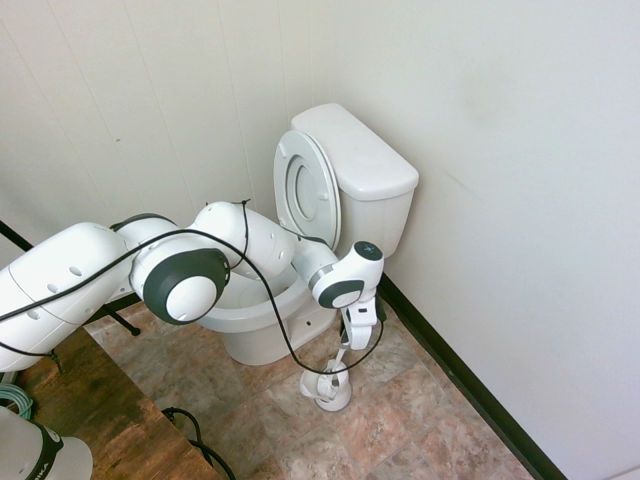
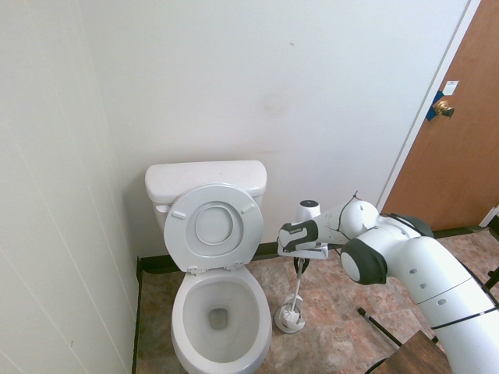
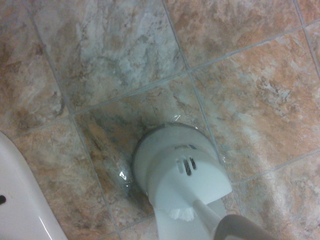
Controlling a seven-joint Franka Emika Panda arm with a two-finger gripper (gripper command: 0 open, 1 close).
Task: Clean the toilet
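Room: a small bathroom with pale walls, a mottled brown tile floor (image 1: pixel 420 410), a dark baseboard and a brown door (image 2: pixel 456 132).
Toilet place: the toilet (image 2: pixel 218 312) stands against the back wall, close to the side wall.
Toilet axis: its oval bowl runs lengthwise from the tank (image 2: pixel 204 181) out into the room, the narrow front end pointing away from the wall.
Lid and seat: both are tipped up, leaning against the tank, so the bowl is uncovered.
Brush holder: a small white holder (image 2: pixel 290 318) sits on the floor just beside the bowl, on the door side.
Brush: a slim brush (image 2: pixel 297 287) stands upright in the holder, head down.
Arm: it reaches across in front of the bowl, wrist bent so the hand aims straight down over the holder.
Pincer: the pincer (image 1: pixel 352 340) is closed tight around the top of the brush handle.
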